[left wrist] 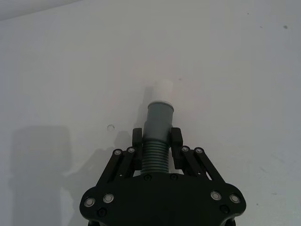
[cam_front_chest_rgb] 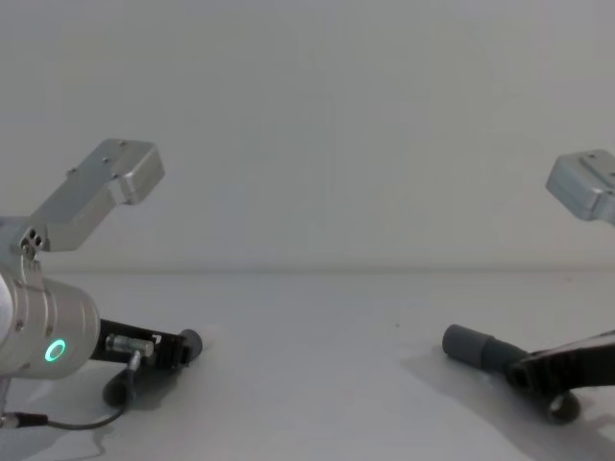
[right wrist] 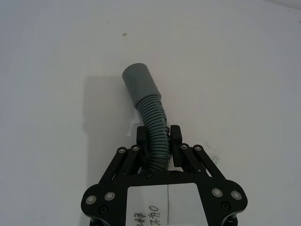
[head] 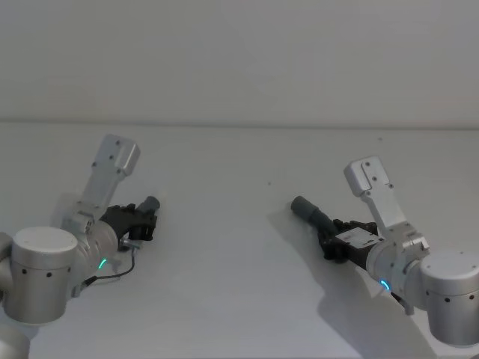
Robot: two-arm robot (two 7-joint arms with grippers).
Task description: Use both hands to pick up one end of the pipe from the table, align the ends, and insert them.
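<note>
Status: 2 pieces low at table (head: 224, 299), well apart | left gripper (left wrist: 156, 139) clamped on ribs of narrow-cuff piece (left wrist: 158, 117), white tip (left wrist: 164, 89) forward | right gripper (right wrist: 159, 137) clamped on ribs of wide-collar piece (right wrist: 141, 84) | handling: looks light, ribbed body likely flexes, so you want each hold close up front for aligning

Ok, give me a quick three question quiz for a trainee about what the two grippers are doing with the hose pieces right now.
1. True or false: the left gripper is shut on the white-tipped hose piece.
2. The right gripper holds the wide-collared hose piece by: A) its collar, B) its ribbed part, C) a white tip.
3. Are the two hose pieces joined or apart?
Key: 1 true; 2 B; 3 apart, at opposite sides of the table.
</note>
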